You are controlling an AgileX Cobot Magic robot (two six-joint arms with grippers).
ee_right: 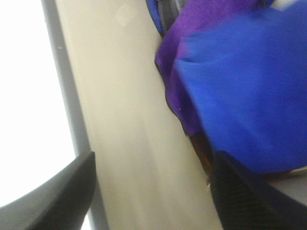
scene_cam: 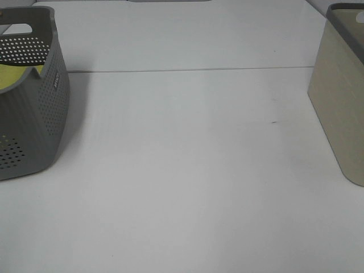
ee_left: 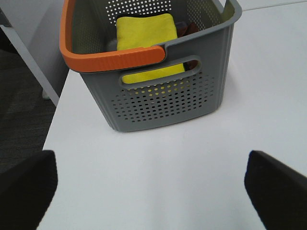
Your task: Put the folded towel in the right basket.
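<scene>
From the high camera, neither of my arms appeared. A grey perforated basket [scene_cam: 34, 108] stood at the left edge of the white table [scene_cam: 187, 170], with something yellow showing inside it, and a beige basket [scene_cam: 341, 108] stood at the right edge, well apart from the first.

In my left wrist view, my left gripper [ee_left: 151, 191] hung spread wide and empty above the table, its two dark fingers [ee_left: 26, 187] at the frame's corners. Just ahead sat the grey basket [ee_left: 163, 100] with its orange handle [ee_left: 115, 58] lying across the rim. A folded yellow towel [ee_left: 144, 33] lay inside it, beside something dark I could not make out.

In my right wrist view, blurred, my right gripper [ee_right: 153, 191] was parted and clasping nothing, above the beige basket [ee_right: 124, 120], over its rim. A blue towel [ee_right: 244, 86] lay inside over what seemed a purple cloth [ee_right: 180, 57].
</scene>
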